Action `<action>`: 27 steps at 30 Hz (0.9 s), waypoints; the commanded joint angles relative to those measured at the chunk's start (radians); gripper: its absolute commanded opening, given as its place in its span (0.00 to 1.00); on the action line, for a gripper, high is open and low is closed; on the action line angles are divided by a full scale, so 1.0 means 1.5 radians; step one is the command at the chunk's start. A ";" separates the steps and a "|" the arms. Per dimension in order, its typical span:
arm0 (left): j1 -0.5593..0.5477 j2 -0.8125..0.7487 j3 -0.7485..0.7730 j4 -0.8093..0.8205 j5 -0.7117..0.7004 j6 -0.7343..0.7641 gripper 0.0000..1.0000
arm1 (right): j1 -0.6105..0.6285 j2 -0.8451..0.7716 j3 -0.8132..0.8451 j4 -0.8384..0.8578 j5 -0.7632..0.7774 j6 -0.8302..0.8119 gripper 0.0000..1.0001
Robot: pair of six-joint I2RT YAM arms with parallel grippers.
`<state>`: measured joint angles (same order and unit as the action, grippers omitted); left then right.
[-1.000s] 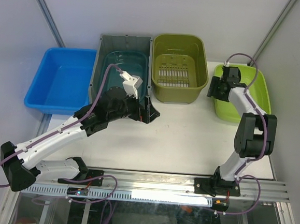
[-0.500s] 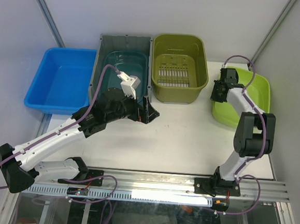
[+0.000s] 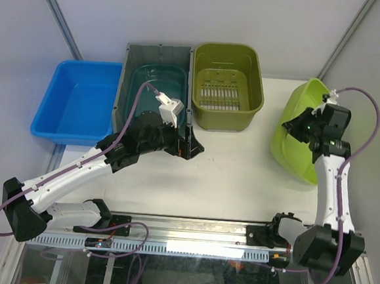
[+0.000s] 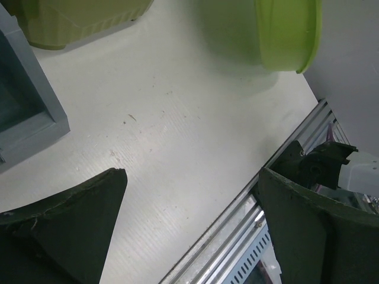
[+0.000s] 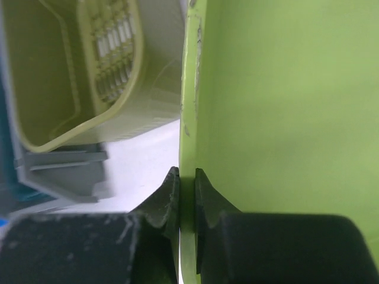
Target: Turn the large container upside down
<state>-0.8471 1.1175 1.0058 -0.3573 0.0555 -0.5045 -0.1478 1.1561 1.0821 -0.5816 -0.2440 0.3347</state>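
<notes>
You'll find the tub at 3 o'clock on the table, near its edge. It is lime-green plastic, oblong with rounded corners and a thin lip, and nothing shows inside it. It is tipped steeply up on its side, base and outer wall facing 9 o'clock and mouth toward 3 o'clock. The right gripper pinches its wall at the rim, one finger on each face. You can't tell whether its lower edge touches the table

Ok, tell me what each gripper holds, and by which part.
The right gripper pinches the light green container by its rim, clamping the wall from both sides. The left gripper is open and holds nothing.
</notes>
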 commanded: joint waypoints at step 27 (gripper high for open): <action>0.000 0.014 0.028 0.042 0.053 0.026 0.99 | -0.216 -0.173 -0.358 0.831 -0.549 0.735 0.00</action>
<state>-0.8471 1.1320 1.0206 -0.3550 0.0906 -0.4789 -0.4500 0.9375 0.5621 0.4767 -1.0126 1.3518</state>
